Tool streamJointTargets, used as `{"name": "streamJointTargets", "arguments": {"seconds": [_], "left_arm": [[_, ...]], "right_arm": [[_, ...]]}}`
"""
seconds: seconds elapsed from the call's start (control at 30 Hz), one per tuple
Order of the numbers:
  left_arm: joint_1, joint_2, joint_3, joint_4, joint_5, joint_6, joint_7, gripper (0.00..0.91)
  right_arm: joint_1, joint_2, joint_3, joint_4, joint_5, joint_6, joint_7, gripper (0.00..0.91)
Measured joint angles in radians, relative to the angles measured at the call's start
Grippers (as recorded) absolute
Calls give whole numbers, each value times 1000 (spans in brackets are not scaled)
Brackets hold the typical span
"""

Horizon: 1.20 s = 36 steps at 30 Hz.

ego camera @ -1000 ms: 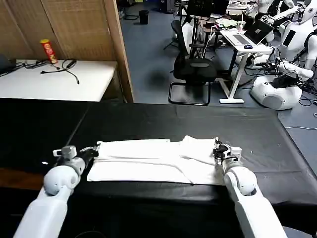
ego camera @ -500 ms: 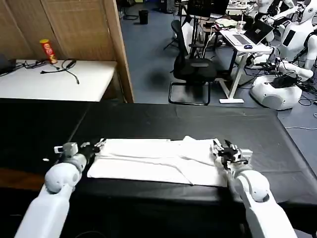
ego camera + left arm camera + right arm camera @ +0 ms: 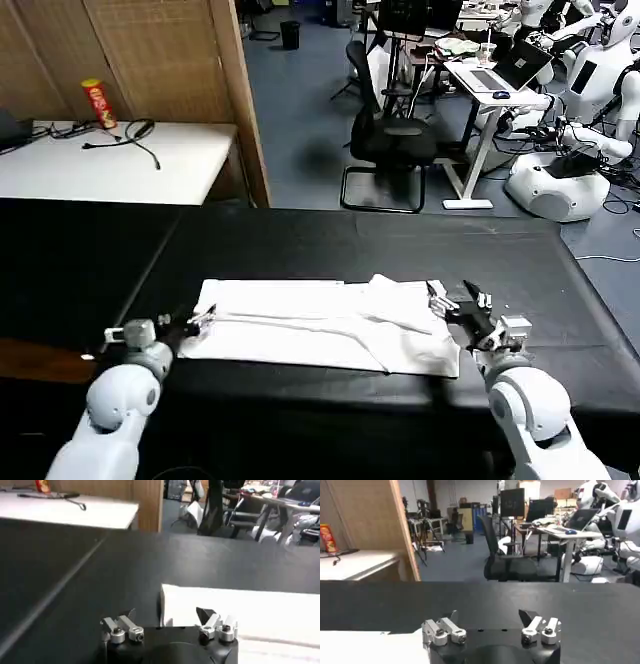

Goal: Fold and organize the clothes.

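No lettering was legible on the folded white cotton T-shirt [image 3: 320, 325], which lay wrinkled between the left gripper [image 3: 196, 320] and right gripper [image 3: 458, 300], both spread, grasping nothing.

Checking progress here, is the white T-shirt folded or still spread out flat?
Folded: the T-shirt lies as a long narrow band with layered edges on the black table.

Left gripper [image 3: 197, 320] and right gripper [image 3: 458, 298] both gape, holding nothing (arms low, reaching forward).
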Motion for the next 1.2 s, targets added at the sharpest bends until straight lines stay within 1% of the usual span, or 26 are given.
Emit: {"name": "streamJointTargets", "arguments": {"seconds": [0.03,0.07,0.3,0.5,0.57,0.63,0.73,0.8,0.93,1.07,1.2], "left_arm": [[7,-6,0,-4,3,-3,1,215],[13,-11,-1,-6,7,-7,1,156],[45,-43,-4,-22,21,-16,1,0],[49,-60,-8,-24,-3,-4,-4,0],[47,-55,-7,-23,14,-5,3,0],[47,-44,-8,-17,47,-28,26,0],[47,-5,-16,1,151,-72,60,0],[43,33,-29,14,224,-92,66,0],[35,123,-62,40,316,-139,70,0],[42,219,-93,62,331,-160,69,0],[64,241,-89,39,296,-142,57,0]], "right_arm": [[-2,0,0,4,-9,5,-1,878],[-4,1,0,7,-17,9,-3,878],[-16,5,3,27,-48,25,-22,878],[-26,8,14,48,-56,30,-33,878],[-29,8,19,54,-56,30,-35,878],[-35,7,27,61,-55,30,-36,878],[-43,7,39,63,-55,32,-36,878],[-47,7,45,66,-54,33,-37,878],[-50,11,50,67,-54,34,-37,878],[-52,21,48,67,-60,34,-36,878],[-58,34,39,67,-84,38,-36,878]]}}
